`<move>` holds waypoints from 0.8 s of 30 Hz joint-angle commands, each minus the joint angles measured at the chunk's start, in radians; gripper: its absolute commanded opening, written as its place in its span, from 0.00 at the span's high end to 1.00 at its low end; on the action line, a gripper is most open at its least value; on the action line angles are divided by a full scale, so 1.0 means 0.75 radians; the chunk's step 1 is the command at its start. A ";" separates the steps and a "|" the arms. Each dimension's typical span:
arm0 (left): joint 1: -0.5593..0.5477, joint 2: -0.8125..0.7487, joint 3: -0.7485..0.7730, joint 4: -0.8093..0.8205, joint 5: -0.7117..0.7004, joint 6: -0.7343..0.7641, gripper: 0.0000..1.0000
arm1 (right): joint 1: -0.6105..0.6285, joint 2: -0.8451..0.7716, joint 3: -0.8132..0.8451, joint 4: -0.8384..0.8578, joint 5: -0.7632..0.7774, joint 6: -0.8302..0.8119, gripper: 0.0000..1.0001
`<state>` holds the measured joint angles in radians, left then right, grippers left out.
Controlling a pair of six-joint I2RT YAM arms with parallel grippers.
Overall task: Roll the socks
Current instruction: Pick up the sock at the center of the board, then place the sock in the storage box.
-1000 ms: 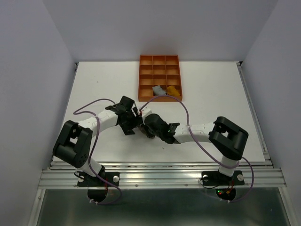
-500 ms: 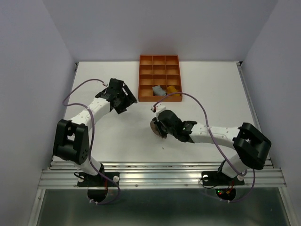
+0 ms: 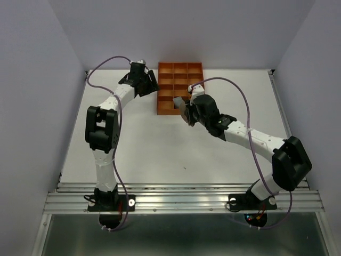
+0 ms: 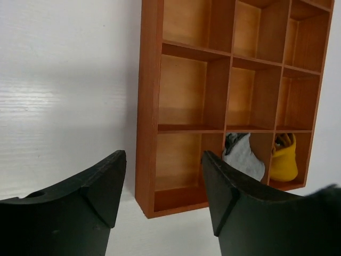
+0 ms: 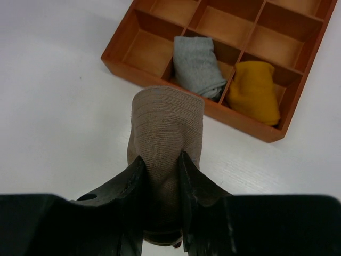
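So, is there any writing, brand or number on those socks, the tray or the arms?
None can be read. The orange tray, grey sock, yellow sock and the brown sock in the right claw are plain; the arms show no legible marks.

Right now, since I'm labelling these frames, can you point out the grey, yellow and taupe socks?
grey sock (image 5: pixel 198 66), right wrist view, middle of its body.
yellow sock (image 5: pixel 256 90), right wrist view, its middle.
taupe sock (image 5: pixel 168 120), right wrist view, ribbed upper part.
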<state>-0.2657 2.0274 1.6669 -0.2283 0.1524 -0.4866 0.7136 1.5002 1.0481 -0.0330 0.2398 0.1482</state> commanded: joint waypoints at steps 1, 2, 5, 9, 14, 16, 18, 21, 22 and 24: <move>0.000 0.117 0.213 -0.010 0.016 0.100 0.35 | -0.039 0.092 0.165 0.118 -0.001 -0.079 0.99; 0.002 0.156 0.266 -0.031 0.008 0.111 0.36 | -0.055 0.110 0.165 0.120 -0.001 -0.089 0.99; 0.000 0.301 0.479 -0.137 -0.045 0.146 0.41 | -0.082 0.178 0.247 0.162 -0.003 -0.122 0.99; -0.002 0.428 0.622 -0.164 -0.025 0.178 0.45 | -0.094 0.274 0.355 0.199 -0.001 -0.181 0.99; -0.008 0.481 0.674 -0.160 -0.080 0.184 0.55 | -0.107 0.368 0.480 0.210 -0.027 -0.245 0.99; -0.010 0.500 0.676 -0.136 -0.087 0.176 0.55 | -0.107 0.395 0.492 0.220 -0.039 -0.259 0.99; -0.012 0.512 0.676 -0.113 -0.050 0.174 0.56 | -0.119 0.427 0.509 0.230 -0.046 -0.265 0.99; -0.018 0.547 0.694 -0.099 -0.017 0.180 0.60 | -0.119 0.468 0.541 0.238 -0.042 -0.271 0.99; -0.022 0.563 0.704 -0.099 -0.021 0.182 0.60 | -0.131 0.497 0.548 0.263 -0.048 -0.287 0.99; -0.024 0.577 0.710 -0.094 -0.035 0.172 0.60 | -0.131 0.524 0.568 0.281 -0.054 -0.314 0.99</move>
<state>-0.2752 2.4496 2.1422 -0.3298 0.1238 -0.3725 0.6277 1.8549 1.4109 0.0868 0.2165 -0.0380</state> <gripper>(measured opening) 0.396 0.306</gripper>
